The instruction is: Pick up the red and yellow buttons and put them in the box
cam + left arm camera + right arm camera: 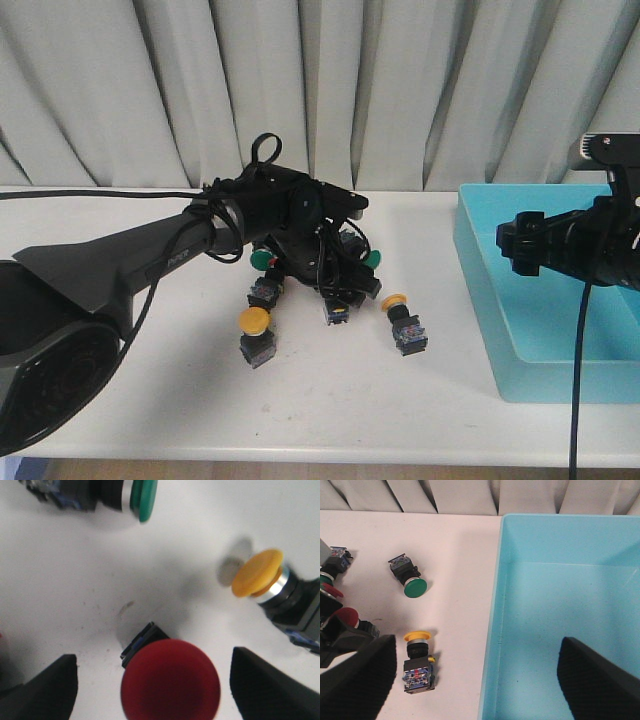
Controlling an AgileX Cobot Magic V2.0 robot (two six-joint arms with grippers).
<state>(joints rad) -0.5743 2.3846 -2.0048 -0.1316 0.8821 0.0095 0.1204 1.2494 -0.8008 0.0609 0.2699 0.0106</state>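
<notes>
In the left wrist view a red button [170,687] stands cap-up on the white table between my left gripper's [152,680] open fingers, which do not touch it. A yellow button [257,572] lies just beyond it. In the front view the left gripper [335,288] hangs low over the button cluster, with two yellow buttons [255,320] [396,300] lying near it. The turquoise box [480,290] stands at the right. My right gripper [512,245] is open and empty above the box's left wall [492,630], with a yellow button [417,637] near its left finger.
Green buttons lie in the cluster [262,262] [372,260], also shown in the wrist views [142,500] [415,587]. Another red-capped button [331,591] lies beside the left gripper. Grey curtains hang behind the table. A cable runs down from the right arm.
</notes>
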